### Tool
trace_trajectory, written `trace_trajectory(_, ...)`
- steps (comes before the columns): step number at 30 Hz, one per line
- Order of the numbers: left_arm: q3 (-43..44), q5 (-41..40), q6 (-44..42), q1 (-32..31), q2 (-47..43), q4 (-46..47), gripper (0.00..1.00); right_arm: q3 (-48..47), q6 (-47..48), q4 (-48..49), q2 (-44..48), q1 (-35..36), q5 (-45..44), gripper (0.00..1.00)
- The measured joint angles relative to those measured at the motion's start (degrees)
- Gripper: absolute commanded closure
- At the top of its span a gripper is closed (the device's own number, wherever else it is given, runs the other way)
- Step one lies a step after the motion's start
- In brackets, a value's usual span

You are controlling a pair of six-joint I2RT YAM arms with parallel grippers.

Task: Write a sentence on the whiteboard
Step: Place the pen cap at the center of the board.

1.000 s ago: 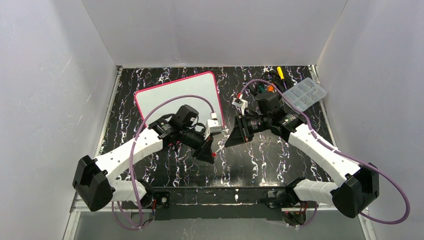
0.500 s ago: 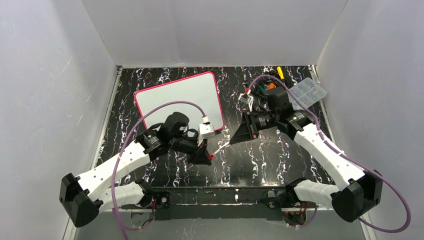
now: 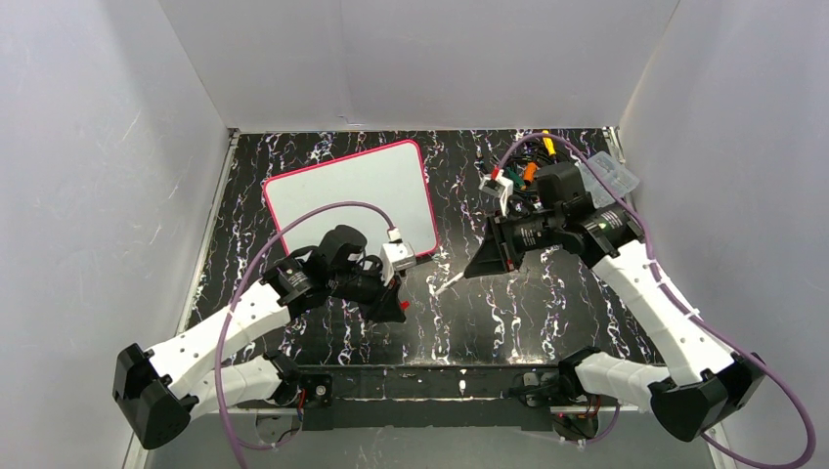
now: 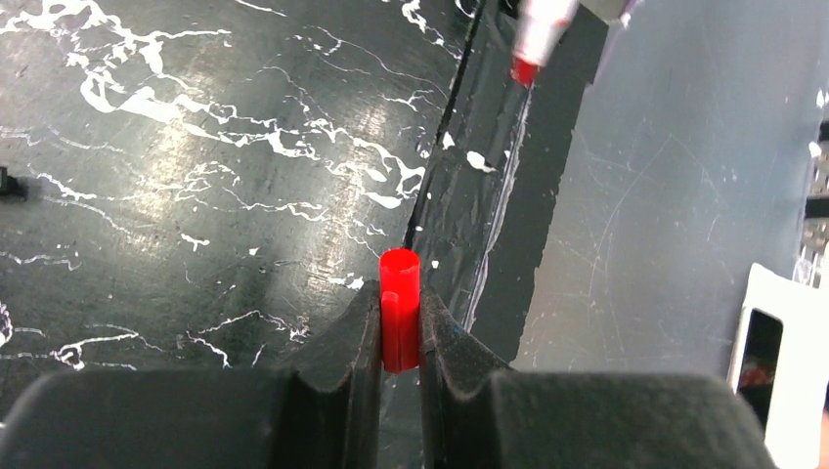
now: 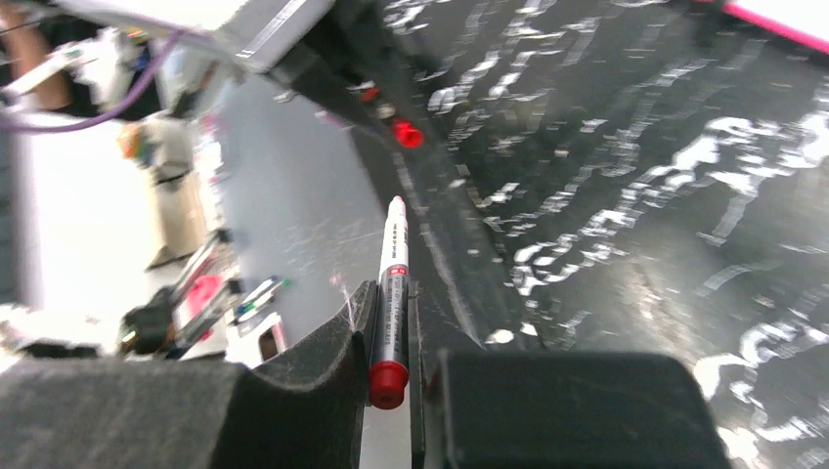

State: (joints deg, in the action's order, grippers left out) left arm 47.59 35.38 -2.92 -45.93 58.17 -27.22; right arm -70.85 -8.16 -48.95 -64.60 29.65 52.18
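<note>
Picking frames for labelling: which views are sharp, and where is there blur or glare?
Top external: evenly lit, sharp. Left wrist: short red plastic cap crisp, glare on the black white-veined tabletop, white-barrelled red marker pen at the top blurred. Right wrist: that pen sharp, background smeared, left side washed out.

Got left arm (image 3: 235, 318) angled in from lower left, left gripper (image 3: 399, 305) pinched tight on red cap (image 4: 399, 313). Got right arm (image 3: 645, 288) bent in from lower right, right gripper (image 3: 472, 271) clamped on marker (image 5: 391, 264). Facing each other mid-frame, near but apart.
</note>
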Motion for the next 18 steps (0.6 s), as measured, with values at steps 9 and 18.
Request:
trace_trajectory(9, -2.5, -10.2, 16.2, -1.5, 1.5, 12.2, 1.0, 8.5, -8.6, 9.6, 11.8, 0.0, -40.6, 0.99)
trace_trajectory(18, 6.0, -23.3, 25.7, -5.8, 23.9, 19.2, 1.0, 26.3, -15.9, 25.4, 30.2, -0.1, -70.2, 0.99)
